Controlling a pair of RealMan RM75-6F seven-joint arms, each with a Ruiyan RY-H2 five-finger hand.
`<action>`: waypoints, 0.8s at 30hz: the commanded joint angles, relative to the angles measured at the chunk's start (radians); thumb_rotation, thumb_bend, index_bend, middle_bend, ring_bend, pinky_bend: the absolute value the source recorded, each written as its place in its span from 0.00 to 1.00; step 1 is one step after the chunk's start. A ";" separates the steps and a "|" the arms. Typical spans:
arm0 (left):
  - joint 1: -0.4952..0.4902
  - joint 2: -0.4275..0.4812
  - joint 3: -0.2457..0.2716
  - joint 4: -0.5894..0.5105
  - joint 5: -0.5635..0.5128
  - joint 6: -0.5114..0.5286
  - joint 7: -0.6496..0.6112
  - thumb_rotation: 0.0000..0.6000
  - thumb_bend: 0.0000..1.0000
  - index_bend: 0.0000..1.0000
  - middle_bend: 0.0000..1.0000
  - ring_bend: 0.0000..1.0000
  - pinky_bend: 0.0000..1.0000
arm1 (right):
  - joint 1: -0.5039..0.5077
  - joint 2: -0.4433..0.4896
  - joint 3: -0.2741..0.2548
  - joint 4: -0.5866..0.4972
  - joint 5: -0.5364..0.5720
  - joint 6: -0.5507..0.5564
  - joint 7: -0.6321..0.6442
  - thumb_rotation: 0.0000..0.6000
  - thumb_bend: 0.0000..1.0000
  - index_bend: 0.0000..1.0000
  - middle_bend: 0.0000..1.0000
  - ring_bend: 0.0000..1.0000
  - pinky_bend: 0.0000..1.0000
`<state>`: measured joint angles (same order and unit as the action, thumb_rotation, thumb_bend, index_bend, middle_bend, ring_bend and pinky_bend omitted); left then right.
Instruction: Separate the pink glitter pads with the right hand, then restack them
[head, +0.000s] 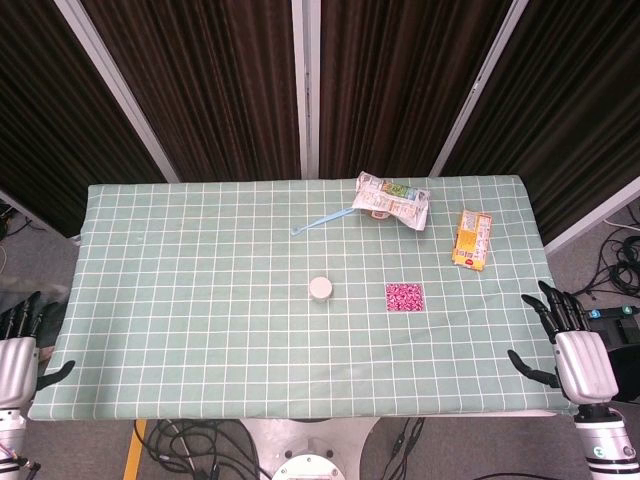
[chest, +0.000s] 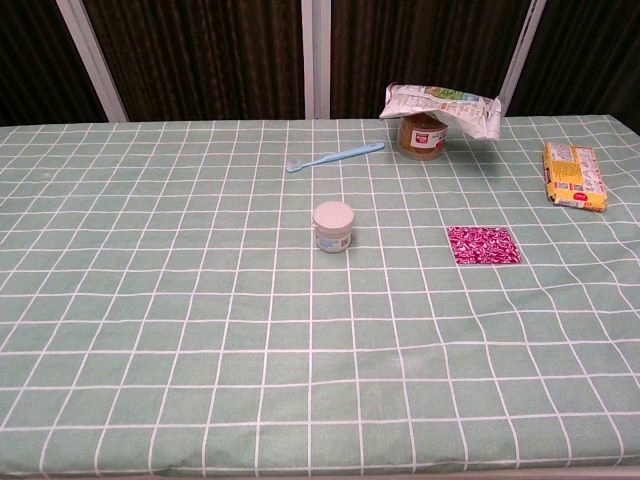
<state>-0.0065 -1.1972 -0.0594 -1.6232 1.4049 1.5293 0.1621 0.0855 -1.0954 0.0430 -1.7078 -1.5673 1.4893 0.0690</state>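
Head view shows the right hand (head: 575, 350) spread and holding nothing at the table's near right edge, well apart from the flat square pink glitter pads (head: 404, 296), stacked right of the small white-lidded jar (head: 320, 289). Left hand (head: 18, 352) idles, fingers apart. Risk: thin flush edges may defeat a pinch, sliding both pads together across the green checked cloth (head: 200, 340).
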 joint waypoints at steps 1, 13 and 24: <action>0.000 0.000 0.000 0.000 0.001 0.000 0.000 1.00 0.17 0.22 0.15 0.11 0.13 | 0.000 0.000 0.000 0.001 0.001 0.000 0.001 0.86 0.16 0.15 0.01 0.00 0.00; 0.000 0.003 0.000 -0.008 0.001 0.003 0.008 1.00 0.17 0.22 0.15 0.11 0.13 | 0.000 0.000 0.000 0.008 -0.003 0.002 0.011 0.86 0.16 0.15 0.01 0.00 0.00; 0.000 -0.001 0.001 -0.004 -0.005 0.000 0.006 1.00 0.17 0.22 0.15 0.11 0.13 | 0.028 -0.006 0.011 0.003 0.012 -0.040 -0.016 0.85 0.16 0.15 0.01 0.00 0.00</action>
<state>-0.0062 -1.1981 -0.0590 -1.6270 1.3995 1.5293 0.1683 0.1119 -1.1006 0.0525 -1.7034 -1.5561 1.4513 0.0544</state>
